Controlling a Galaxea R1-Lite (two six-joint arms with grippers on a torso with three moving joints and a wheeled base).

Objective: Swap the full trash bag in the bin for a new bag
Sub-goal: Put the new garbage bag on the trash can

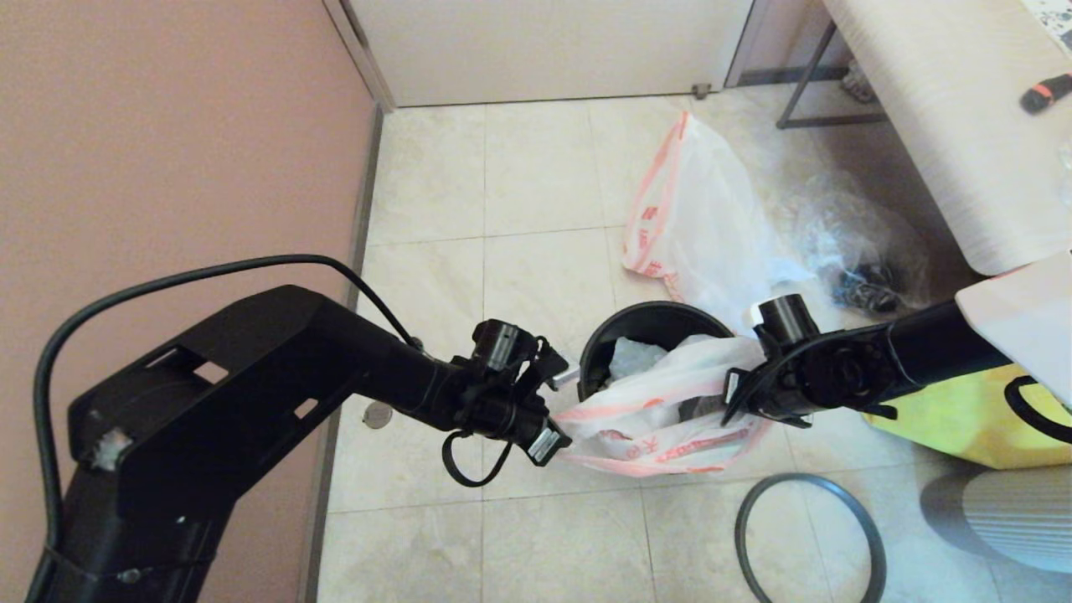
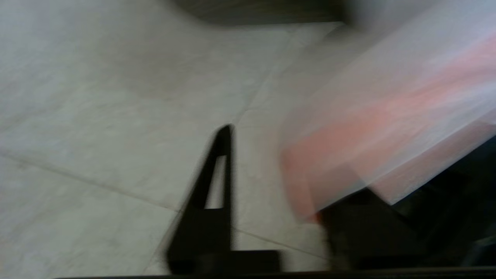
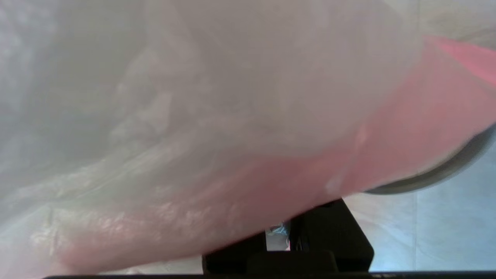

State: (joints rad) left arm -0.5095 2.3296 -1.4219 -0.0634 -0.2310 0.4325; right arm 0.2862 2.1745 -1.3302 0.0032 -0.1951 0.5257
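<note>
Head view: my left gripper [image 1: 559,410] and right gripper [image 1: 737,394] are stretching the translucent white full trash bag [image 1: 662,419] at the round black plastic bin [image 1: 599,347]; the empty white new bag [image 1: 695,218] is lying behind it, the grey rim ring [image 1: 808,536] on the floor. Left wrist view: my fingers [image 2: 217,186] are standing apart, one covered by bag film. Right wrist view: my gripper is pinching the pink band.
</note>
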